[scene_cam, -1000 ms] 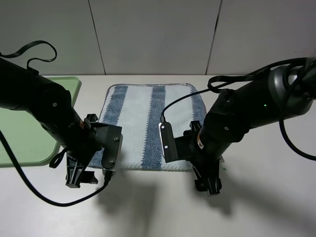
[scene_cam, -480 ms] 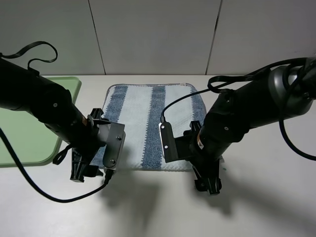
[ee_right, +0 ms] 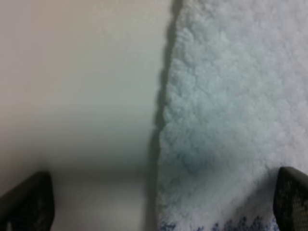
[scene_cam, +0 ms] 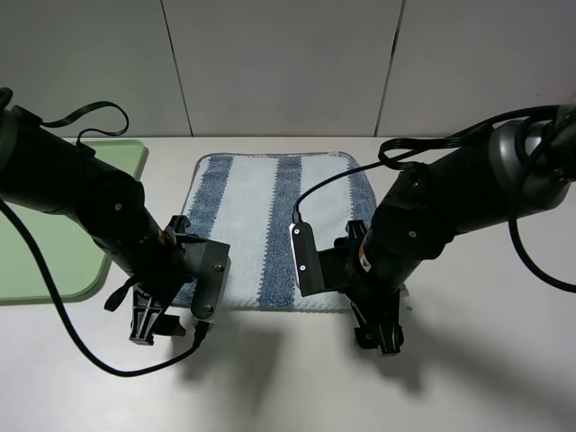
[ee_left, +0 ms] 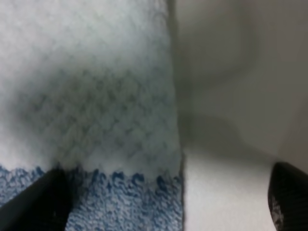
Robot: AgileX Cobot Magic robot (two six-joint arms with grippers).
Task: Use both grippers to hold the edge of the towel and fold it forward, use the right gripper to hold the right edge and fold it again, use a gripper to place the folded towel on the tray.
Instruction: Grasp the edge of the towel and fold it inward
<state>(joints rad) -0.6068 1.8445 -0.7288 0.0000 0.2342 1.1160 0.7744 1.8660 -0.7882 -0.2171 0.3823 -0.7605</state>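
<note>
Pale bench [scene_cam: 468, 378] under grey wall panels [scene_cam: 279, 63] carries everything. We find the towel [scene_cam: 261, 211] spread flat mid-bench, its stripes running front to back and its near hem facing the arms. We judge it light, soft and limp, with a nubbly pile that should not slip. It will sag and drag rather than hold a shape, so we would pinch both near corners through the thin hem and lift them together. Our left jaws stand open astride the towel's edge by its near left corner, one finger [ee_left: 41, 202] over cloth, the other over bare bench. Our right jaws gape wide astride the edge by the near right corner. Neither grips anything. Off to the left lies the green tray [scene_cam: 40, 261], apart from the towel.
</note>
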